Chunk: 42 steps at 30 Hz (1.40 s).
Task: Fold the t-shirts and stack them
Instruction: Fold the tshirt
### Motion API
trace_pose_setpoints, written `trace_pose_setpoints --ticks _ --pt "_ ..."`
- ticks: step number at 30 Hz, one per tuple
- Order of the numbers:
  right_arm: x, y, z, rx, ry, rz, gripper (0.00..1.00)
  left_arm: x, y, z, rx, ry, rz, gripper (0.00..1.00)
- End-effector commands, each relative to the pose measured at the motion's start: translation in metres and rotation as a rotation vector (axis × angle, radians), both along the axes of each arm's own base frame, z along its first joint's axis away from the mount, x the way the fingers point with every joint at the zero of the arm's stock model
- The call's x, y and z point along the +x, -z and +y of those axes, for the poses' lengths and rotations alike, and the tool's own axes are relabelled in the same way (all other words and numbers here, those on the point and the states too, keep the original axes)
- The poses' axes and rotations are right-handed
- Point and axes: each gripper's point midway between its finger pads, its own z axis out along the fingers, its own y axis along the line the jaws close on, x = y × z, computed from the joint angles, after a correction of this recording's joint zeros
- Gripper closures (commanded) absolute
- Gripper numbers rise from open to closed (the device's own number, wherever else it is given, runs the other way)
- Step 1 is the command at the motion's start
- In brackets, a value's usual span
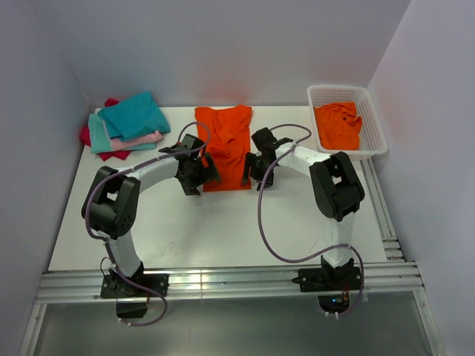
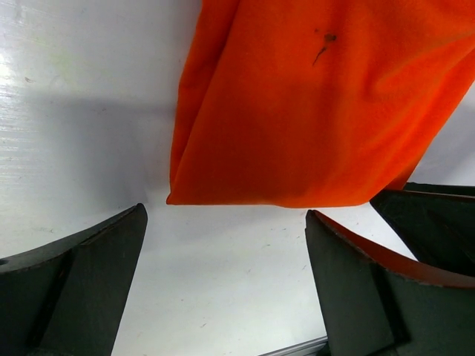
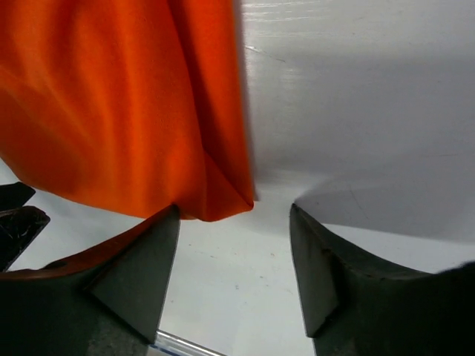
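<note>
Flanking orange t-shirt (image 1: 225, 144), left claw (image 1: 199, 176), right claw (image 1: 254, 170) gape.

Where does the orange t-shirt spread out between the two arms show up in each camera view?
Top external: orange t-shirt at centre, between the arms.
Left wrist: upper right, near hem across the middle.
Right wrist: upper left, hem corner near centre.
Shared landmark: the white table under its near hem.

Plain bright orange t-shirt (image 1: 225, 141) with a small dark fleck, white table (image 1: 223, 230), second orange tee (image 1: 338, 124), white lattice basket (image 1: 377, 137), teal tee (image 1: 135, 115), pale pink tee (image 1: 145, 139), crimson tee (image 1: 113, 155), black left gripper (image 2: 225, 222), black right gripper (image 3: 234, 211), purple cables (image 1: 259, 215)
</note>
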Motion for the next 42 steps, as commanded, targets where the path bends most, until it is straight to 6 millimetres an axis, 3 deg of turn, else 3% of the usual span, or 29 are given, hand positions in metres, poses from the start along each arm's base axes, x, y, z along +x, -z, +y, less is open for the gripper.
trace_pose_setpoints --ticks 1,5,8,11,12,15,16,23,26,27,29,35,37,38,42 --pt "-0.002 0.011 0.003 -0.011 -0.007 -0.002 0.33 0.001 0.005 -0.001 -0.002 -0.01 -0.004 0.07" --pt "-0.002 0.013 0.005 -0.004 -0.003 -0.002 0.42 -0.001 0.011 -0.001 -0.003 -0.019 0.01 0.18" --pt "-0.004 0.015 0.006 0.001 -0.005 0.003 0.63 -0.002 0.016 -0.002 -0.006 -0.023 0.018 0.33" --pt "-0.006 0.017 0.006 -0.012 -0.008 0.008 0.95 -0.001 0.019 -0.003 -0.01 -0.021 0.023 0.52" --pt "-0.007 0.018 0.007 -0.015 -0.011 0.012 1.0 -0.001 0.02 -0.004 -0.011 -0.02 0.027 0.67" --pt "-0.011 0.016 0.007 -0.016 -0.021 0.009 1.0 -0.002 0.023 -0.002 0.001 -0.024 0.038 0.97" --pt "-0.013 0.017 0.006 -0.017 -0.022 0.011 1.0 -0.003 0.023 -0.002 0.002 -0.019 0.039 1.0" --pt "-0.027 0.006 -0.005 -0.032 -0.036 -0.006 1.0 -0.017 0.014 0.005 0.038 0.01 0.022 1.0" --pt "-0.039 -0.004 -0.013 -0.031 -0.041 -0.023 1.0 -0.032 0.007 0.01 0.065 0.036 0.016 1.0" --pt "-0.04 -0.016 -0.014 -0.019 -0.041 -0.051 1.0 -0.034 -0.002 0.009 0.06 0.045 -0.008 1.0" --pt "-0.053 -0.02 -0.02 -0.019 -0.044 -0.043 1.0 -0.049 -0.005 0.011 0.084 0.074 -0.009 1.0" --pt "-0.088 -0.061 -0.039 0.008 -0.041 -0.111 1.0 -0.097 -0.03 0.01 0.088 0.126 -0.044 1.0" --pt "-0.106 -0.06 -0.048 -0.005 -0.038 -0.088 1.0 -0.111 -0.032 0.012 0.082 0.117 -0.028 1.0" --pt "-0.11 -0.069 -0.05 0.013 -0.034 -0.112 1.0 -0.121 -0.034 0.014 0.091 0.123 -0.014 1.0" --pt "-0.138 -0.075 -0.061 0.033 -0.019 -0.103 1.0 -0.139 -0.062 0.017 0.055 0.109 -0.033 1.0"
